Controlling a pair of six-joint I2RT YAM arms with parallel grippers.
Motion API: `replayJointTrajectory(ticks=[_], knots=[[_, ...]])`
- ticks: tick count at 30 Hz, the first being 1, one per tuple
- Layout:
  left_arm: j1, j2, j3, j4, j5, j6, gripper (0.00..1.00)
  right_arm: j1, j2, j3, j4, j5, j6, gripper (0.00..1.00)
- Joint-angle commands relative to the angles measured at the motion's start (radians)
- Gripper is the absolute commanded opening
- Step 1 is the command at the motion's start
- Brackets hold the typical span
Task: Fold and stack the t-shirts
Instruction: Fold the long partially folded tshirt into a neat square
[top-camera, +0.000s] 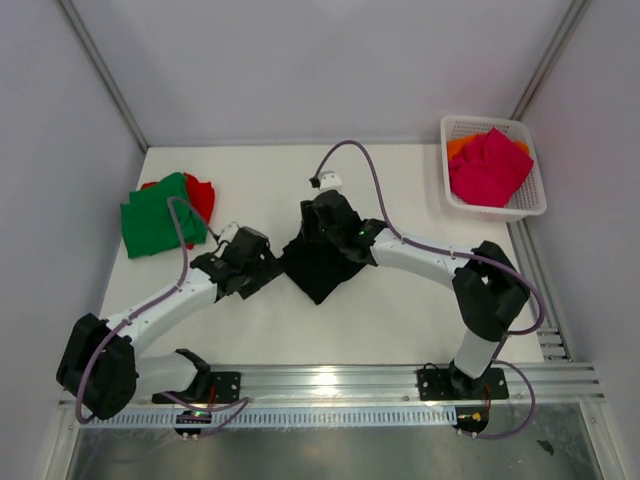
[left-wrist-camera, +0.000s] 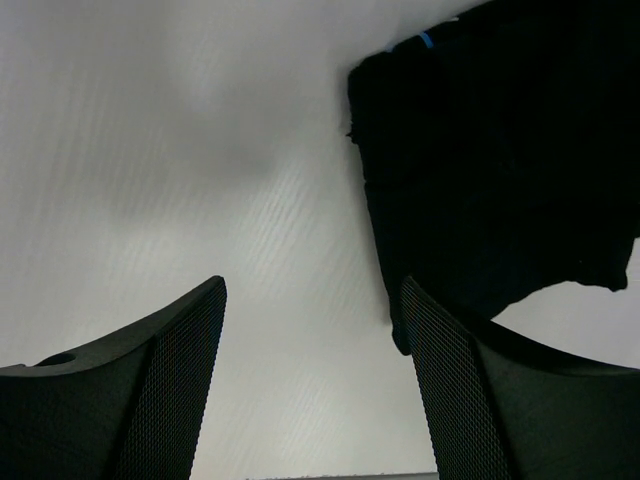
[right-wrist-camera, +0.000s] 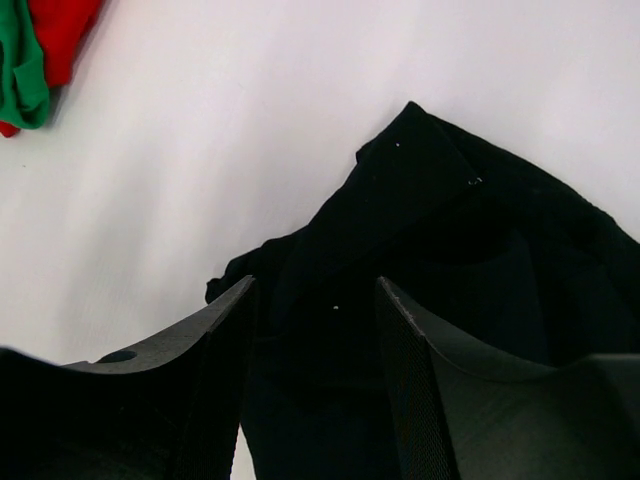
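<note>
A black t-shirt (top-camera: 322, 268) lies bunched in the middle of the table. My right gripper (top-camera: 326, 222) hangs over its far part, jaws open, with black cloth (right-wrist-camera: 450, 220) under and between the fingers (right-wrist-camera: 225, 330); no grip shows. My left gripper (top-camera: 262, 262) is at the shirt's left edge, open, with bare table between its fingers (left-wrist-camera: 190, 340) and the black t-shirt (left-wrist-camera: 500, 160) just past the right one. A folded green t-shirt (top-camera: 160, 218) lies on a red one (top-camera: 203, 195) at the far left. Magenta-pink (top-camera: 490, 168) and orange (top-camera: 458, 147) t-shirts sit in the basket.
A white lattice basket (top-camera: 535, 200) stands at the back right corner. In the right wrist view the green (right-wrist-camera: 22, 60) and red (right-wrist-camera: 62, 30) cloth shows at the top left. White walls close in the table's sides and back; a metal rail runs along the near edge.
</note>
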Motion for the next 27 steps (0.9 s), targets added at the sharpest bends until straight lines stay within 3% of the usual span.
replayJointTrajectory(ticks=[1,7,27], knots=[[-0.042,-0.001,-0.01,0.189,-0.033,-0.073,0.73,0.006,-0.013,0.062,0.033,0.029,-0.007,0.55],[-0.1,0.095,-0.004,0.292,-0.002,-0.082,0.73,0.006,-0.034,0.037,0.033,0.035,0.001,0.55],[-0.166,0.333,0.108,0.352,0.031,-0.083,0.73,-0.005,-0.105,-0.031,0.023,0.071,0.013,0.55]])
